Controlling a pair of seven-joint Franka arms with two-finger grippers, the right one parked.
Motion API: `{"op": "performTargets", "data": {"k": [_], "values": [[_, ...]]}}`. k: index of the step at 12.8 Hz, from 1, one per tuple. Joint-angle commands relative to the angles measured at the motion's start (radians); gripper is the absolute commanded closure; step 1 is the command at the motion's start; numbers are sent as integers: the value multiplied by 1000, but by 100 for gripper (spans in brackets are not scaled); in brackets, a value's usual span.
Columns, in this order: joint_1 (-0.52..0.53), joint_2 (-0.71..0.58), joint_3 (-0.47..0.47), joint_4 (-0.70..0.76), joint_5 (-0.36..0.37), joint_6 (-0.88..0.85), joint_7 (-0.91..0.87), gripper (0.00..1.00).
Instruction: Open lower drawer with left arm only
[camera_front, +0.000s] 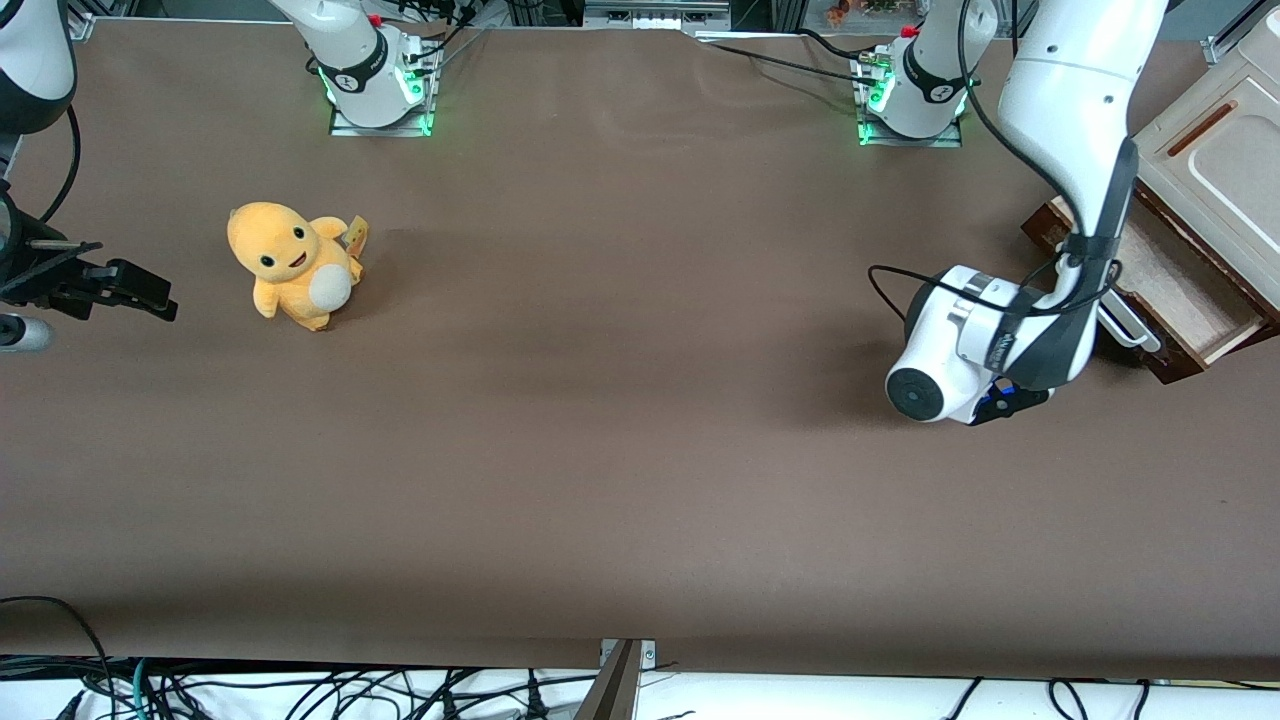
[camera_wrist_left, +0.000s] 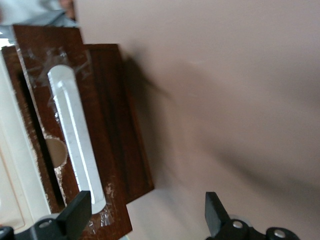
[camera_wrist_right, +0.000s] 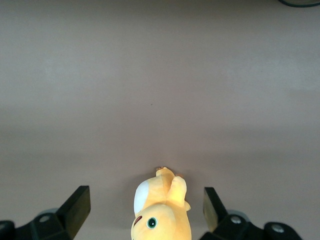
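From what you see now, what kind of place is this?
Probably a robot lab: arms bolted to a brown table, loose cables along its edge. The left arm's gripper, open, hangs by the drawer, already pulled out.

The white left arm (camera_front: 1075, 110) has dark grey joint panels, a looping black cable and black fingers (camera_wrist_left: 75, 215).

A robotics lab is indicated: a table (camera_front: 600, 450) is covered with brown sheeting, arm bases (camera_front: 380, 75) lit with green lights are bolted along its edge, loose cables (camera_front: 300, 690) are trailed below, and the gripper (camera_wrist_left: 145, 220) is held beside a test cabinet (camera_front: 1215, 165)
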Motion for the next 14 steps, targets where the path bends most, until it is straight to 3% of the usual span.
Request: {"op": "performTargets", "data": {"k": [1, 8, 11, 14], "values": [[10, -33, -1, 83, -106, 0, 158, 0], [10, -52, -14, 343, -399, 14, 399, 0], [45, -143, -6, 324, -506, 96, 533, 0], [89, -286, -6, 208, -522, 193, 665, 0]]}}
